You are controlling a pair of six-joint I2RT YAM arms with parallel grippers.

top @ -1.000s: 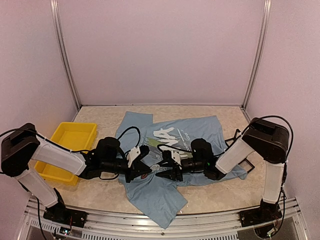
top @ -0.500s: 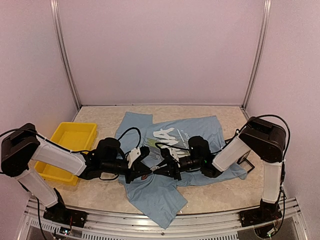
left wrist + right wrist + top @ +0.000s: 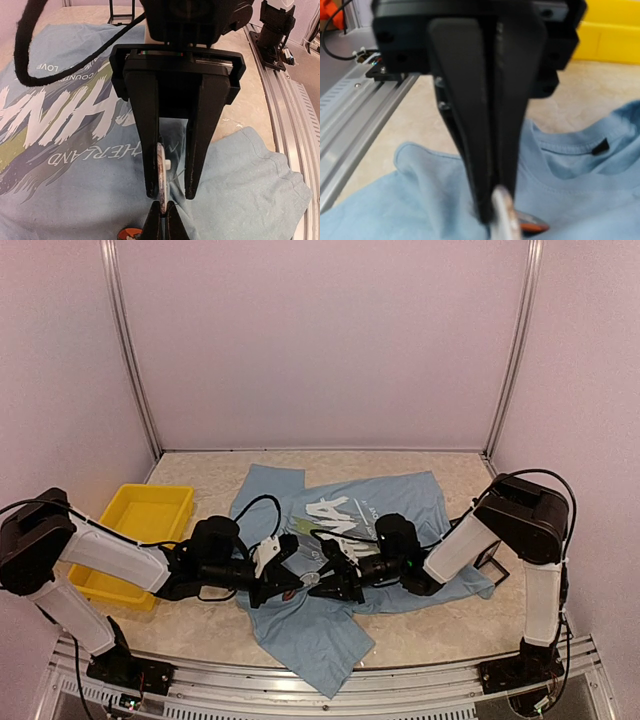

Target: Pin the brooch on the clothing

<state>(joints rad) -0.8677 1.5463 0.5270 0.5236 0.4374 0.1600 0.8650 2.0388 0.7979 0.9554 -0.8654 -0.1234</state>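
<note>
The clothing is a light blue T-shirt with white lettering, lying crumpled on the table. My left gripper reaches in low from the left. In the left wrist view, the left gripper is shut on the lower rim of the brooch, a round disc held edge-on just above the shirt. My right gripper faces it, jaws open and straddling the disc; one finger touches it. The right wrist view shows the left gripper, the brooch and the shirt collar.
A yellow bin stands at the left, behind my left arm. A small orange and white round thing lies on the shirt under the grippers. The metal rail runs along the near edge. A dark frame lies at the right.
My right gripper has closed partway, almost in place, and its fingers now stand around the brooch. The left arm has kept still with the brooch in its grip.
</note>
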